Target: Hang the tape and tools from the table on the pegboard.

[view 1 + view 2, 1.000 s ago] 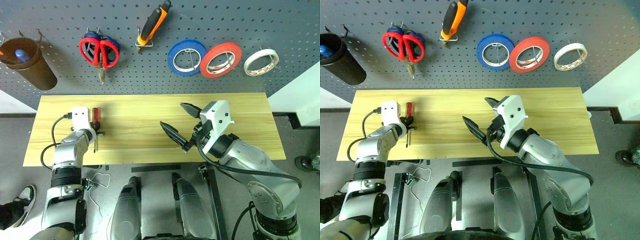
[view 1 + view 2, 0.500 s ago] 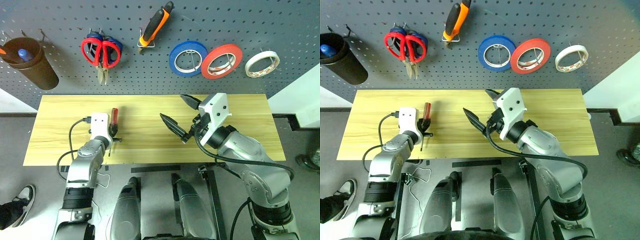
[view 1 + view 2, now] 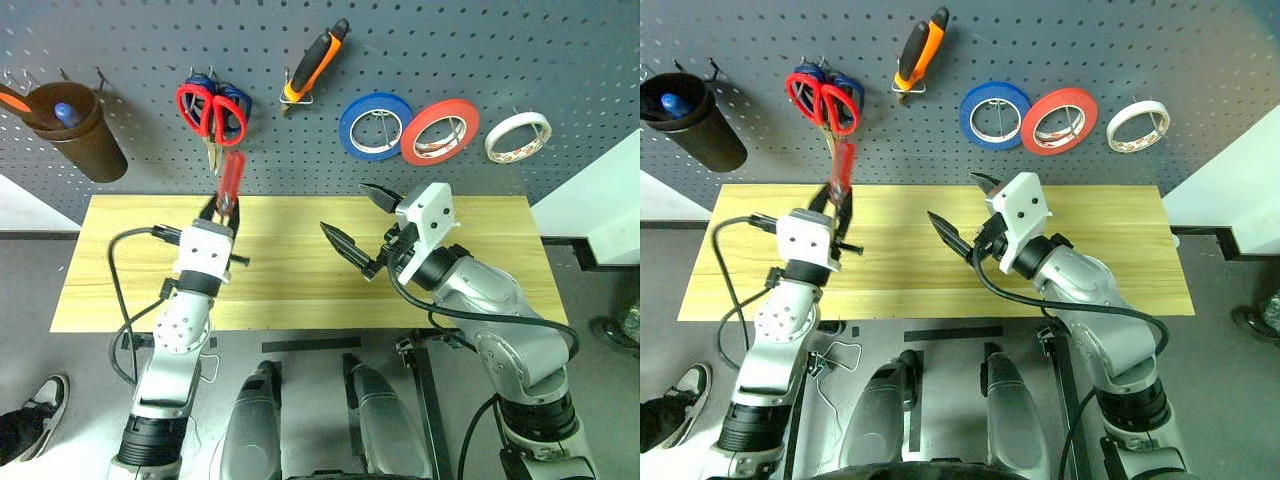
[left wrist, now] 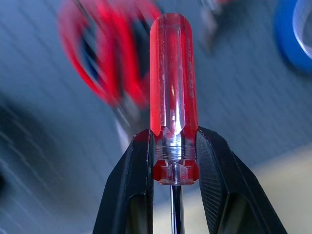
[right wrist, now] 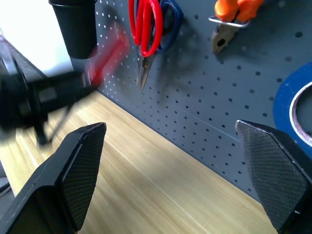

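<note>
- We find the left gripper clenched on the red-handled screwdriver, its two black fingers pinching the base of the clear red handle where the thin shaft begins.
- The handle stands upward past the fingertips, toward the pegboard; the shaft runs back down between the fingers.
- The screwdriver is off the table, held in the air over its back edge.
- Just beyond the handle's tip hang the red-handled scissors, on hooks together with a blue-handled pair behind them; handle and scissors look near, and we cannot tell whether they touch.
- The right gripper is released, its fingers spread wide with nothing between them; it hovers over the middle of the table, to the right of the left gripper and well apart from it.
- Above the right gripper, the pliers with orange-and-black handles hang tilted from a wire hook.
- Up and to the right of that gripper, three rolls hang in a row: a blue roll, a red roll and the white-cream tape furthest out.
- Far to the left of the left gripper, a brown cup hangs on the pegboard with a blue-topped item inside.
- The tabletop near both grippers carries no tool that we can make out.
</note>
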Robot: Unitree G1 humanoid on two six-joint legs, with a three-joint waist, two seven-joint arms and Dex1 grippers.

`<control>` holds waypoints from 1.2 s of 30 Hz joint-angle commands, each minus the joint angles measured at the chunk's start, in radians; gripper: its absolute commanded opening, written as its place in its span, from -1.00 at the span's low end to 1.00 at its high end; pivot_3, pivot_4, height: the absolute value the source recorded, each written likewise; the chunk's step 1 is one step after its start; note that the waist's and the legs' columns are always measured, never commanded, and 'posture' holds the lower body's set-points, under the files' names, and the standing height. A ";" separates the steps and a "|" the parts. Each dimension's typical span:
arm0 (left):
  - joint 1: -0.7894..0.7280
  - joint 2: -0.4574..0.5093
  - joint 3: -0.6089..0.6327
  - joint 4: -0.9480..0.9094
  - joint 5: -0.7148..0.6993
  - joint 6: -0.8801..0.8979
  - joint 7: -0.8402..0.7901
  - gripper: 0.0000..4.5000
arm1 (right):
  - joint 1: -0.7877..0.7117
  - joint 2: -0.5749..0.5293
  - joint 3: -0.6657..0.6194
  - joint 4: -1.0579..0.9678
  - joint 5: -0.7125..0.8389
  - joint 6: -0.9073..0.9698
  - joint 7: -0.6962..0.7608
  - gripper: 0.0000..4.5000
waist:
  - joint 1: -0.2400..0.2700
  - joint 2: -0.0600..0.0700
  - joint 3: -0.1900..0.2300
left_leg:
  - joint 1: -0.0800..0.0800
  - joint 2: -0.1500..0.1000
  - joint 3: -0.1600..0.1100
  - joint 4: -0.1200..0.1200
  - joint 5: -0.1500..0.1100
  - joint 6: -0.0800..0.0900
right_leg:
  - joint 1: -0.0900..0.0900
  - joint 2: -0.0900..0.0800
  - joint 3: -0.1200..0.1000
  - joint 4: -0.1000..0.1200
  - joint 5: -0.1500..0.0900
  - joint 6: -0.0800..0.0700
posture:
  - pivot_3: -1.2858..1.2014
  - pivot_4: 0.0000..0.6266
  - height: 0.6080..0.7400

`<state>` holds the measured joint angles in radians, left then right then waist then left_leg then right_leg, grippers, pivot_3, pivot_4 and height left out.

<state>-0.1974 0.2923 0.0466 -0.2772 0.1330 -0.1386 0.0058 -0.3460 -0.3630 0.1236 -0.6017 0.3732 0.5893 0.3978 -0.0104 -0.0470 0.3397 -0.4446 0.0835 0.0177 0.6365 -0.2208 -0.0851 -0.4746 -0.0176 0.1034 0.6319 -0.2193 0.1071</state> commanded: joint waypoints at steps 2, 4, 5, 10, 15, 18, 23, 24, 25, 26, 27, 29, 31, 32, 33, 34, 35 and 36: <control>-0.168 0.062 0.088 0.016 0.012 -0.139 0.021 -0.62 | -0.014 0.006 0.001 -0.004 -0.009 -0.043 0.020 1.00 | 0.000 0.000 -0.002 | 0.000 0.000 0.000 0.003 0.000 0.000 | 0.001 0.000 0.000 0.000 0.001 0.002 | 0.08 -0.21 0.72; -0.248 0.096 0.091 0.041 0.023 -0.189 0.009 -0.62 | -0.013 0.008 0.002 0.000 -0.012 -0.047 0.024 1.00 | -0.002 0.000 -0.002 | -0.001 0.000 0.000 0.007 0.000 0.000 | 0.003 0.000 0.000 0.000 0.002 0.004 | 0.08 -0.22 0.72; -0.275 0.107 0.088 0.049 0.029 -0.206 0.003 -0.62 | -0.012 0.007 0.003 0.001 -0.013 -0.048 0.025 1.00 | -0.001 0.000 -0.002 | -0.001 0.000 0.000 0.008 0.000 0.000 | 0.004 -0.001 0.000 0.000 0.003 0.004 | 0.08 -0.21 0.72; -0.431 0.133 0.095 0.069 0.035 -0.231 -0.005 -0.62 | -0.010 0.006 0.000 -0.005 -0.014 -0.045 0.028 1.00 | 0.001 0.000 -0.002 | -0.001 0.000 0.000 0.011 0.000 0.000 | 0.005 -0.001 0.000 0.000 0.004 0.006 | 0.08 -0.18 0.72; -0.508 0.181 0.136 0.242 0.074 -0.294 0.038 -0.62 | 0.003 0.008 0.002 -0.029 0.001 -0.029 0.028 1.00 | -0.002 0.000 -0.002 | 0.001 0.000 0.000 0.012 0.000 0.000 | 0.007 -0.001 0.000 0.001 0.005 0.006 | 0.09 -0.12 0.72; -0.534 0.205 0.150 0.324 0.093 -0.335 0.073 -0.62 | 0.006 0.011 0.005 -0.039 0.006 -0.020 0.024 1.00 | -0.001 0.000 -0.002 | 0.002 0.000 0.000 0.011 0.000 0.000 | 0.006 0.000 0.000 0.002 0.005 0.006 | 0.09 -0.08 0.72; -0.571 0.231 0.158 0.406 0.111 -0.382 0.106 -0.62 | 0.027 0.012 0.007 -0.068 0.022 0.008 0.017 1.00 | 0.005 0.000 -0.002 | 0.001 0.000 0.000 0.012 0.000 0.000 | 0.006 0.000 0.000 0.002 0.005 0.006 | 0.08 0.03 0.72; -0.585 0.240 0.161 0.427 0.117 -0.394 0.116 -0.62 | 0.034 0.012 0.009 -0.070 0.024 0.014 0.017 1.00 | 0.008 0.000 -0.002 | 0.001 0.000 0.000 0.012 0.000 0.000 | 0.006 0.000 0.000 0.002 0.005 0.006 | 0.08 0.04 0.72; -0.600 0.251 0.162 0.448 0.126 -0.408 0.127 -0.62 | 0.041 0.011 0.010 -0.071 0.025 0.018 0.018 1.00 | 0.011 0.000 -0.002 | 0.001 0.000 0.000 0.012 0.000 0.000 | 0.006 0.000 0.000 0.002 0.005 0.006 | 0.08 0.05 0.72; -0.610 0.259 0.163 0.451 0.132 -0.412 0.133 -0.62 | 0.050 0.008 0.006 -0.083 0.030 0.027 0.018 1.00 | 0.015 0.000 -0.002 | 0.001 0.000 0.000 0.012 0.000 0.000 | 0.006 0.000 0.000 0.002 0.005 0.006 | 0.08 0.07 0.72; -0.615 0.264 0.163 0.452 0.135 -0.415 0.137 -0.62 | 0.056 0.006 0.002 -0.092 0.033 0.033 0.018 1.00 | 0.016 0.001 -0.001 | 0.001 0.000 0.000 0.012 0.000 0.000 | 0.006 0.000 0.000 0.002 0.005 0.006 | 0.08 0.07 0.72; -0.635 0.283 0.163 0.471 0.144 -0.433 0.149 -0.62 | 0.062 0.004 0.000 -0.103 0.040 0.047 0.017 1.00 | 0.018 0.001 -0.001 | 0.001 0.000 0.000 0.012 0.000 0.000 | 0.006 0.000 0.000 0.002 0.005 0.006 | 0.07 0.10 0.72; -0.652 0.300 0.168 0.494 0.149 -0.440 0.161 -0.62 | 0.064 0.003 -0.002 -0.110 0.047 0.059 0.017 1.00 | 0.020 0.002 -0.001 | 0.001 0.000 0.000 0.012 0.000 0.000 | 0.006 0.000 0.000 0.002 0.005 0.006 | 0.07 0.13 0.72; -0.656 0.309 0.172 0.505 0.151 -0.442 0.165 -0.62 | 0.066 0.002 -0.004 -0.114 0.050 0.066 0.017 1.00 | 0.020 0.002 0.000 | 0.001 0.000 0.000 0.012 0.000 0.000 | 0.006 0.000 0.000 0.002 0.005 0.006 | 0.07 0.14 0.72; -0.658 0.315 0.173 0.509 0.151 -0.442 0.167 -0.62 | 0.068 0.000 -0.007 -0.121 0.055 0.072 0.016 1.00 | 0.020 0.003 0.000 | 0.002 0.000 0.000 0.012 0.000 0.000 | 0.006 0.000 0.000 0.003 0.005 0.006 | 0.07 0.14 0.72; -0.655 0.325 0.177 0.523 0.152 -0.445 0.174 -0.62 | 0.069 -0.001 -0.008 -0.123 0.057 0.078 0.016 1.00 | 0.020 0.003 0.000 | 0.002 0.000 0.000 0.012 0.000 0.000 | 0.006 0.000 0.000 0.003 0.005 0.006 | 0.06 0.15 0.72; -0.651 0.332 0.181 0.528 0.152 -0.444 0.177 -0.62 | 0.071 -0.004 -0.012 -0.131 0.063 0.085 0.016 1.00 | 0.019 0.003 0.000 | 0.002 0.000 0.000 0.012 0.000 0.000 | 0.006 0.000 0.000 0.003 0.005 0.006 | 0.06 0.17 0.72; -0.647 0.340 0.186 0.535 0.154 -0.445 0.182 -0.62 | 0.074 -0.007 -0.017 -0.138 0.069 0.094 0.015 1.00 | 0.020 0.004 0.001 | 0.002 0.000 0.000 0.012 0.000 0.000 | 0.006 0.000 0.000 0.003 0.005 0.006 | 0.06 0.18 0.72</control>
<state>-0.8357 0.6071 0.1953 0.2709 0.2840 -0.5661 0.1659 -0.2799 -0.3657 0.1305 -0.6776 0.4177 0.6774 0.4153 0.0093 -0.0434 0.3405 -0.4429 0.0839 0.0173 0.6483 -0.2208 -0.0849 -0.4684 -0.0176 0.1037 0.6346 -0.2147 0.1135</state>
